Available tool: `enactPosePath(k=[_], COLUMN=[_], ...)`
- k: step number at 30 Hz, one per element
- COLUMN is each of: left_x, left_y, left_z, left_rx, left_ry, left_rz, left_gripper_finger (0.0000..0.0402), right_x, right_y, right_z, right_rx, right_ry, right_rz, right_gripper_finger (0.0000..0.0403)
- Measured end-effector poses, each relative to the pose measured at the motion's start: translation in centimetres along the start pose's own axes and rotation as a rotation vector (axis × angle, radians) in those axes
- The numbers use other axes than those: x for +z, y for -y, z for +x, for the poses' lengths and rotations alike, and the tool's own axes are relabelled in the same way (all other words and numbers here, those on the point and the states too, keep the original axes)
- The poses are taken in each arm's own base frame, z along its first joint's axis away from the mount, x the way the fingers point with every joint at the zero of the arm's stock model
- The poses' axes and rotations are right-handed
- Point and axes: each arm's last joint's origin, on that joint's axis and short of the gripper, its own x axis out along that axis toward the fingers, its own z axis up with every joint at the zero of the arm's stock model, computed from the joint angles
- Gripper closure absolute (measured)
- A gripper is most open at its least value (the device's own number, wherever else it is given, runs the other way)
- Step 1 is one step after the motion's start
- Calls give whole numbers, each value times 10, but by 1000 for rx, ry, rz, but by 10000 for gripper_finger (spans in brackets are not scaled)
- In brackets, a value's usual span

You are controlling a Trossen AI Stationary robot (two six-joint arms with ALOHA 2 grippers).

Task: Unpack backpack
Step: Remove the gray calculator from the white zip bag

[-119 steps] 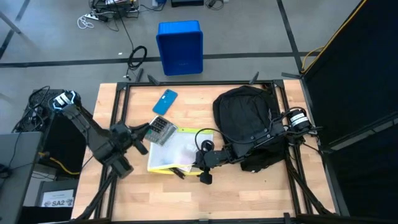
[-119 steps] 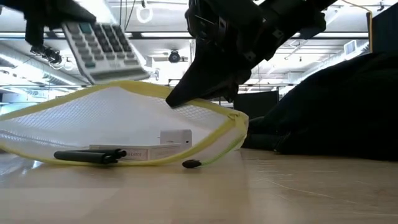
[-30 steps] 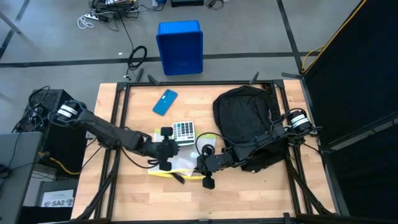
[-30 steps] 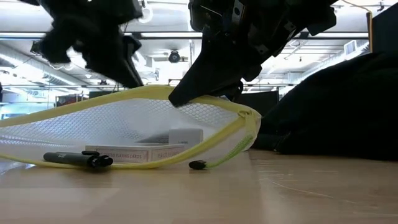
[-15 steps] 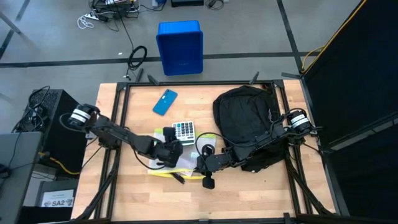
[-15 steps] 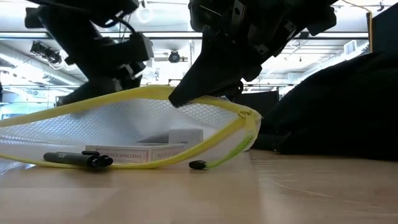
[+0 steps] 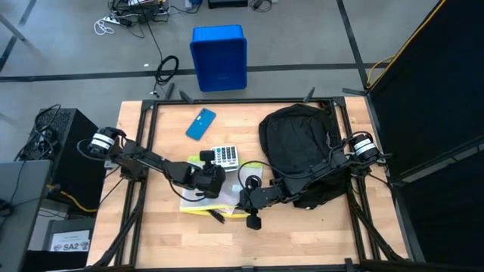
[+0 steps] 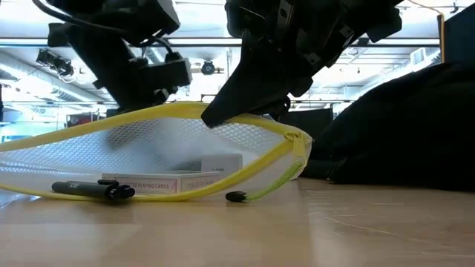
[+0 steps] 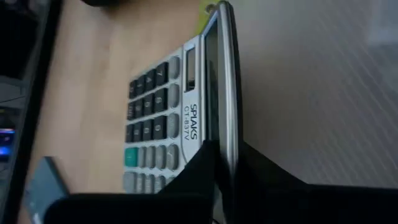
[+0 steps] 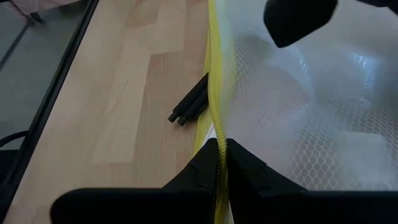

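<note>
The black backpack [image 7: 299,147] lies on its side at the table's right. Left of it lies a white mesh pouch [image 8: 148,148] with a yellow zip edge. Its upper edge is raised by my right gripper [image 10: 219,146], which is shut on it. Inside lie a card box [image 8: 159,183], a white box [image 8: 221,162] and a black pen [image 8: 93,189]. A grey calculator [image 7: 224,156] is held tilted at the pouch's far edge. My left gripper [image 9: 225,152] is shut, low over the pouch's far left part, right at the calculator. My left gripper's fingertips [image 9: 211,155] stand at the calculator's silver display-end rim [image 9: 225,112], slanting down from the table's left. They pinch that rim. My right gripper pinches the pouch's yellow upper edge [image 10: 216,124] between its two fingers, near the zip's end. It comes slanting down from the table's right. That edge is lifted and the pouch's underside rests on the table.
A blue phone [image 7: 200,123] lies at the far left of the table. Black pens [image 10: 189,107] stick out at the pouch's near edge, and the zip pull [image 8: 236,196] trails on the wood. A blue bin [image 7: 219,57] stands on the floor beyond the table.
My left gripper has gone toward the table's right edge and down, from left of the pouch to its upper edge, carrying the calculator. The pouch and my right gripper have stayed where they were.
</note>
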Motion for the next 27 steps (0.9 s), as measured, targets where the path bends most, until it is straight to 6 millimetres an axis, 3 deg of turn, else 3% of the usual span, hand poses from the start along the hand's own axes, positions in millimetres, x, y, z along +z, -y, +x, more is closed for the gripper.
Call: enactPosePath(k=[6, 11, 15, 20, 27], left_x=[39, 71, 80, 75, 59], left_y=[-21, -55, -87, -118, -139], left_z=[-36, -81, -97, -72, 4], left_rx=[57, 146, 181, 151, 187], left_ry=[82, 182, 210, 126, -32], left_rz=[-12, -17, -68, -109, -89], left_gripper_finger=[399, 400, 401, 401, 401], right_x=[0, -1, 0, 0, 0], right_y=[0, 0, -1, -1, -1], right_z=[0, 0, 0, 0, 0], right_rx=[0, 7, 16, 24, 25], right_ry=[-3, -6, -6, -8, -10], right_rz=[-1, -4, -6, -6, -12], right_gripper_finger=[403, 403, 403, 403, 403])
